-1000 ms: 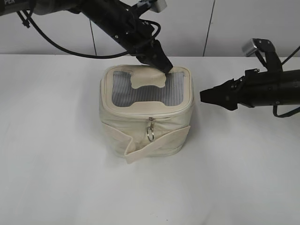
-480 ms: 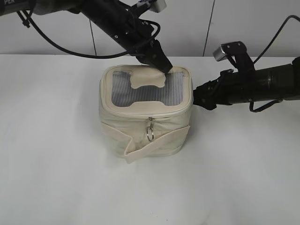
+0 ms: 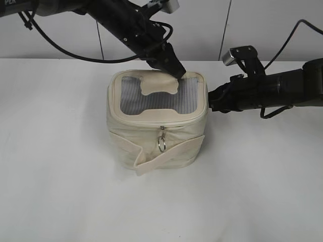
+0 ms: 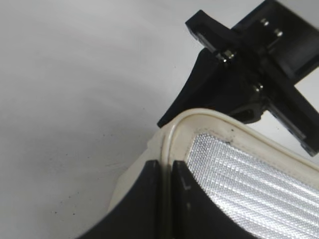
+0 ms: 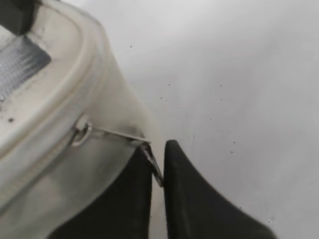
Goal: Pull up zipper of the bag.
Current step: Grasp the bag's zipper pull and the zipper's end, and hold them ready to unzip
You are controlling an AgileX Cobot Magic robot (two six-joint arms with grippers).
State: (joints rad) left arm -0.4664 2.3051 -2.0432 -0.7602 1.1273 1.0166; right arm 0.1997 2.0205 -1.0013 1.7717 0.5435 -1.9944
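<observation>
The cream bag (image 3: 151,138) stands in the middle of the table, mesh panel (image 3: 156,98) facing up. Its zipper (image 3: 146,124) runs under the top rim; one silver ring pull (image 3: 161,143) hangs at the front. My left gripper (image 3: 177,74) reaches from the back and is shut on the bag's top rim (image 4: 199,117) at the back right corner, as the left wrist view (image 4: 166,163) shows. My right gripper (image 3: 211,103) is at the bag's right side. In the right wrist view its fingers (image 5: 158,147) are closing on the second ring pull (image 5: 152,162), whose slider (image 5: 82,133) sits on the zipper line.
The bag's wide strap band (image 3: 166,156) sticks out at the lower front. White table (image 3: 252,191) lies all around the bag, with a grey wall (image 3: 202,25) behind. A cable (image 3: 60,48) hangs from the left arm.
My right arm has moved left from open table to the bag's right side, and its fingers are now closing on the side ring pull. The left gripper and the bag have not moved.
</observation>
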